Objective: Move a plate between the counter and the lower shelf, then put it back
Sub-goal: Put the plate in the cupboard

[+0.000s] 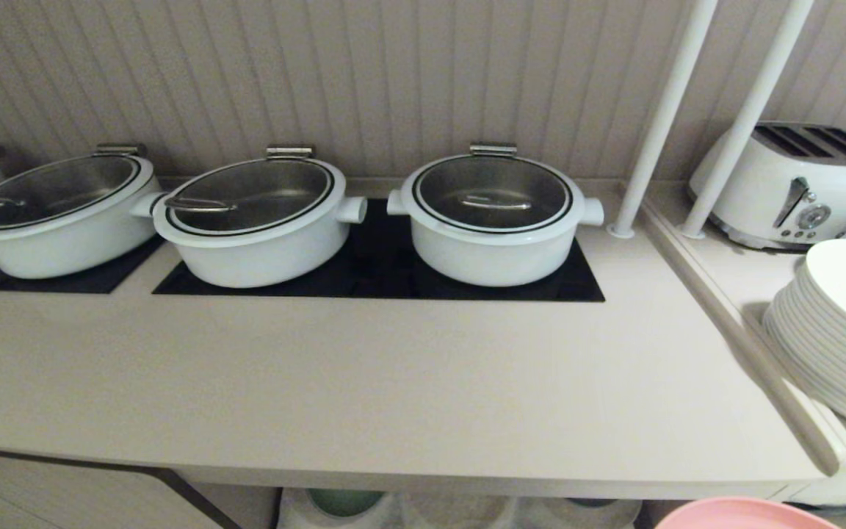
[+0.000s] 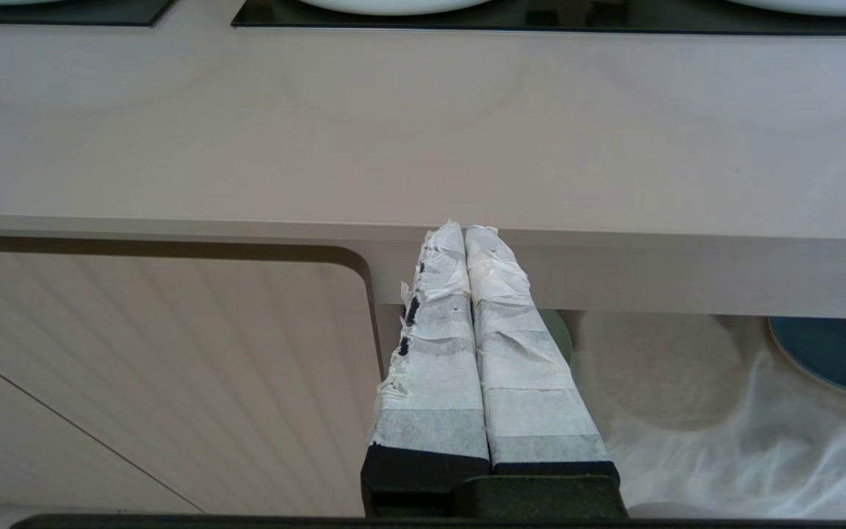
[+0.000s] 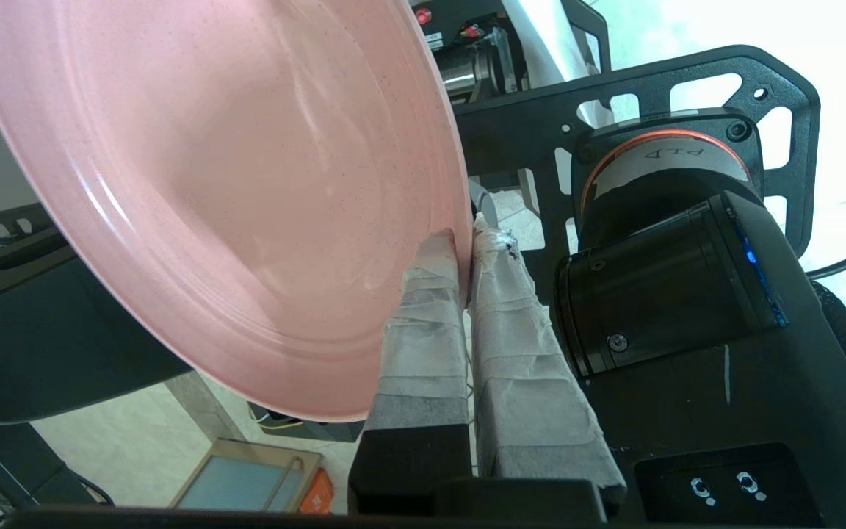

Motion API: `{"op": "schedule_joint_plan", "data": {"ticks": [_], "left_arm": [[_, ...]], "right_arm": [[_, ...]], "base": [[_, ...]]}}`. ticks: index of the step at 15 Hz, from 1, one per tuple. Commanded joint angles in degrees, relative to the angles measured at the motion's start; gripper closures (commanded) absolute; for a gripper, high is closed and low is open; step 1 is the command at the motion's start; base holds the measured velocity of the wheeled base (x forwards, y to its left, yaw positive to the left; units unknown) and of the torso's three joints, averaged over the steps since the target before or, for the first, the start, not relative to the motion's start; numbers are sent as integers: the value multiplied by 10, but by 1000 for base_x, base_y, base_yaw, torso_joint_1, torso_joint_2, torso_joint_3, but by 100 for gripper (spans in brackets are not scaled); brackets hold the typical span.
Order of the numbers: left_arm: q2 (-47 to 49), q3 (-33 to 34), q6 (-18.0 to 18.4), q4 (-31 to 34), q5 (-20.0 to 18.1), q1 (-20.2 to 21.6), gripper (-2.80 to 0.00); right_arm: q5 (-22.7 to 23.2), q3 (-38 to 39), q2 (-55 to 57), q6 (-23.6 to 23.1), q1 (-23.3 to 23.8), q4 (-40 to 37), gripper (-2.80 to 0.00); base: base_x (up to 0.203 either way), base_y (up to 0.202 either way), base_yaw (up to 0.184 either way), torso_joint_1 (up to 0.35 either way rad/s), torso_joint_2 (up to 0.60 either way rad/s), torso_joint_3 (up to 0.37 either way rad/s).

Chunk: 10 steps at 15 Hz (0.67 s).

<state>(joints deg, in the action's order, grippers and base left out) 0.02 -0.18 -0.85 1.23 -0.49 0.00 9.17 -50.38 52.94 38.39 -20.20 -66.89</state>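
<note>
The salmon-pink plate (image 3: 232, 191) hangs in the air, tilted, with my right gripper (image 3: 465, 239) shut on its rim. In the head view only a sliver of the plate (image 1: 739, 514) shows, low at the right, in front of the counter (image 1: 393, 382) and below its front edge. The lower shelf (image 2: 702, 411) with its gauzy off-white cloth lies under the counter (image 2: 423, 132). My left gripper (image 2: 465, 231) is parked in front of the counter's edge, its taped fingers pressed together on nothing.
Four white lidded pots (image 1: 493, 213) stand on black hob panels (image 1: 379, 272) at the back. Stacked white plates (image 1: 834, 330) and a toaster (image 1: 790, 184) are at the right, the toaster behind two white poles (image 1: 658, 125). A green plate (image 1: 344, 501) and a dark blue plate (image 2: 834, 353) lie on the shelf.
</note>
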Motion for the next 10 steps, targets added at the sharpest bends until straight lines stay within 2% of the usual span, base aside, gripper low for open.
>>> {"op": "schedule_joint_plan", "data": {"ticks": [1,10], "left_arm": [[0,0,0,0,0,0,0],[0,0,-1,0,0,0,0]], "right_arm": [[1,0,0,2,0,-3,0],[1,1,1,2,0,-3,0]], "base": [[0,0,0,0,0,0],[0,0,0,0,0,0]]}}
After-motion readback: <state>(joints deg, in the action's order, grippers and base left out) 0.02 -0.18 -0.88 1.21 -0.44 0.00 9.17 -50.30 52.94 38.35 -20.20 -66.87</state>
